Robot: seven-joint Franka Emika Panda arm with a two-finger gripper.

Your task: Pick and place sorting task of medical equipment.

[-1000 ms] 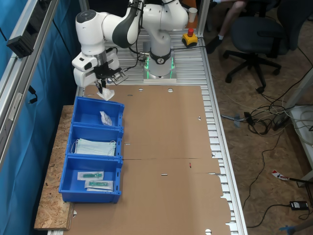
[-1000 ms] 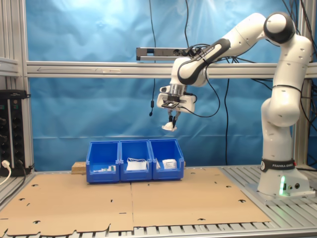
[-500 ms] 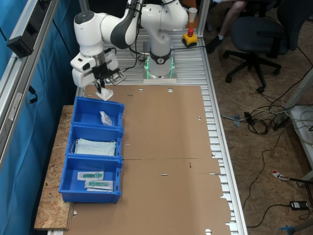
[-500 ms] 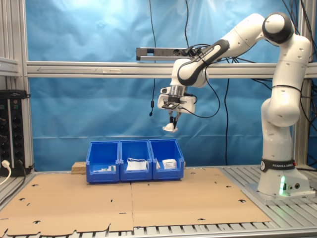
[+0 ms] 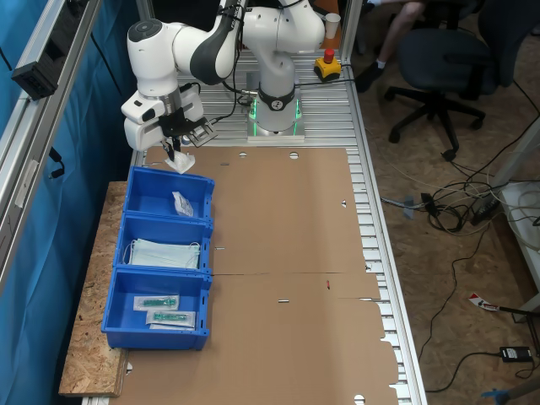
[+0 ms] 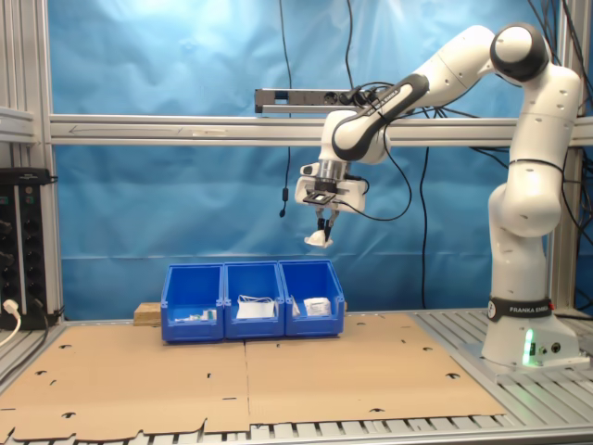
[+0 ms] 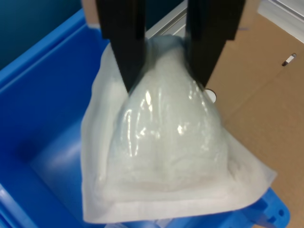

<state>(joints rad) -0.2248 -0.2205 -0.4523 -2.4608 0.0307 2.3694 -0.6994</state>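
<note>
Brown cardboard sheeting covers the bench (image 6: 278, 371) in front of you, bare across its near stretch in the second exterior view, and behind it a row of three joined blue bins (image 6: 252, 298) sits against the blue curtain. Look into those bins from the first exterior view: one end compartment (image 5: 156, 308) holds long clear packs with green contents (image 5: 171, 318), the middle one holds pale blue face masks (image 5: 164, 253), and the end compartment nearest the robot base (image 5: 169, 196) already holds one small white packet (image 5: 182, 203). Your tool (image 6: 321, 227) hangs well above that last compartment, over its edge toward the robot base, and it is clenched on the white packet (image 6: 318, 238) you are sorting; in the wrist view the two black fingers (image 7: 124, 42) pinch the top of the crinkly wrapper (image 7: 166, 152), which dangles with blue bin wall behind one side and cardboard behind the other. You are, I judge, at the carry-and-align step, with the drop not yet made. The next move calls for shifting the tool a little further over the compartment so the whole packet hangs inside its walls, lowering if you want a tidy landing, then letting the fingers part. A limp wrapper could catch the rim and slide onto the cardboard.
</note>
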